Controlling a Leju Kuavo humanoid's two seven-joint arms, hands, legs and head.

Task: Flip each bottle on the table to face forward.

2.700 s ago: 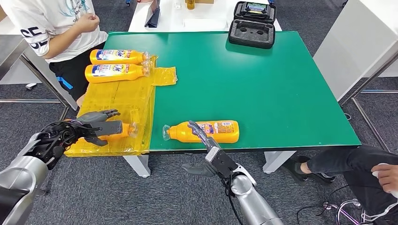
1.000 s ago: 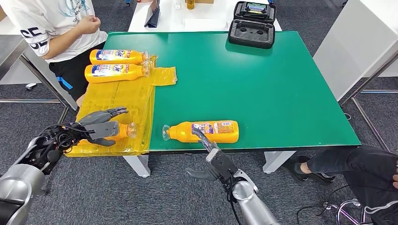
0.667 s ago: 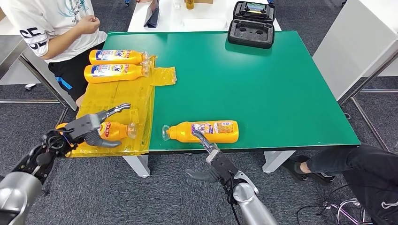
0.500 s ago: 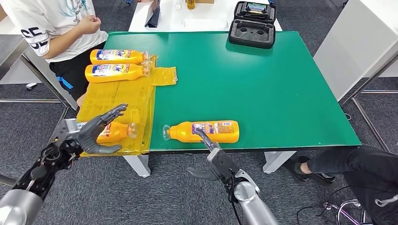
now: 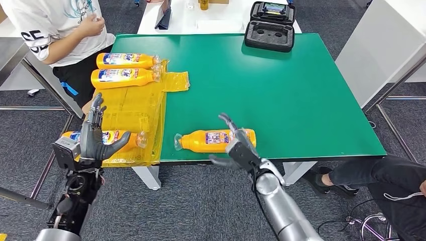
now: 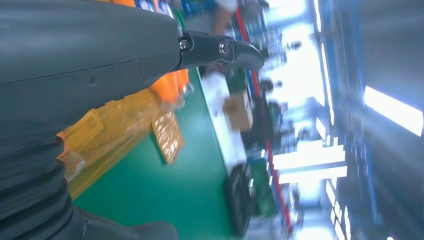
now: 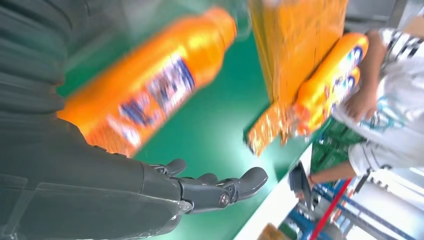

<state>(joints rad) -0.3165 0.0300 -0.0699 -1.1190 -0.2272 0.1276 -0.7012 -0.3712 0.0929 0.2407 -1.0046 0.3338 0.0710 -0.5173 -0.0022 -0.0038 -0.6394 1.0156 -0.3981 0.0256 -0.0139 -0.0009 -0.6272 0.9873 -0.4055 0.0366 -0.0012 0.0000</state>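
An orange bottle point(image 5: 213, 140) lies on its side near the front edge of the green table point(image 5: 281, 95), cap to the left, with a small-print label up. My right hand point(image 5: 237, 147) hovers open over its base end, fingers spread; the right wrist view shows this bottle point(image 7: 150, 85) beyond my fingers point(image 7: 220, 190), not gripped. Another orange bottle point(image 5: 120, 138) lies on the yellow plastic sheet point(image 5: 133, 108) at the front left. My left hand point(image 5: 94, 136) stands open just in front of it, fingers pointing up. Two more orange bottles point(image 5: 126, 61) point(image 5: 125, 77) lie side by side at the back left, blue labels up.
A person in a white shirt point(image 5: 52, 25) sits at the table's back left corner. An open black case point(image 5: 271, 26) rests at the far edge. Another person's leg point(image 5: 382, 173) is at the lower right. A white table point(image 5: 201, 20) stands behind.
My left hand has risen from the front-left bottle and drawn back, fingers now upright. My right hand has shifted toward the middle bottle's base end.
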